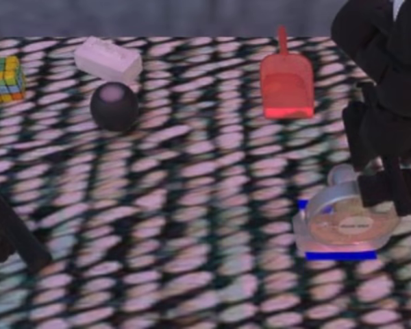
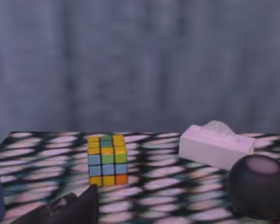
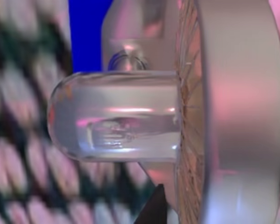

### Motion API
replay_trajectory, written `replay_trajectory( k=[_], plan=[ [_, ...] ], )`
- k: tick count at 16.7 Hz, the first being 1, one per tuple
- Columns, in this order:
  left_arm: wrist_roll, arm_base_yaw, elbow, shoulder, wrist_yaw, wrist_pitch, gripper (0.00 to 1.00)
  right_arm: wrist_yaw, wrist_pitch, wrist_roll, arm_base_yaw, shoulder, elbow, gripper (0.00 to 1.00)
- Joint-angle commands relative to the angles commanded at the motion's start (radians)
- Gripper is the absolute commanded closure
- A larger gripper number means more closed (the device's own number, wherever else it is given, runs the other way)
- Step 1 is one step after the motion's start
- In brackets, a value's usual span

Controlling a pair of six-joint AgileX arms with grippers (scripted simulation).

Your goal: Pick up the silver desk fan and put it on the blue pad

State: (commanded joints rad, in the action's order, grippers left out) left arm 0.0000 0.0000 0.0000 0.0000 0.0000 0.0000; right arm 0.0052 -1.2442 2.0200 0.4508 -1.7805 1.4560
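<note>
The silver desk fan [image 1: 346, 219] stands at the table's right front, its tan disc face up toward the top camera. It rests over the blue pad [image 1: 339, 255], which shows only as a strip in front and a corner [image 1: 303, 203] behind. My right gripper [image 1: 387, 195] comes down from above onto the right part of the ring head. The right wrist view is filled by the chrome motor bulb [image 3: 116, 116] and ring [image 3: 238, 112], with the blue pad [image 3: 86, 32] beyond the base. My left arm [image 1: 10, 236] is parked at the left front, gripper open and empty.
A red scoop [image 1: 286, 86] lies at the back, right of centre. A dark ball [image 1: 114, 106], a pale tissue box [image 1: 108, 58] and a colour cube [image 1: 3, 79] sit at the back left. The ball [image 2: 257, 191], box [image 2: 214, 144] and cube [image 2: 107, 160] face the left wrist camera.
</note>
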Motion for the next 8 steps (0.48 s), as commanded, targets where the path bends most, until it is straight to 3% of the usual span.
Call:
replay_trajectory(
  k=[2,8],
  plan=[
    [0.0,0.0,0.0,0.0,0.0,0.0,0.0,0.0,0.0,0.0,0.0,0.0,0.0,0.02],
    [0.0,0.0,0.0,0.0,0.0,0.0,0.0,0.0,0.0,0.0,0.0,0.0,0.0,0.0]
  ],
)
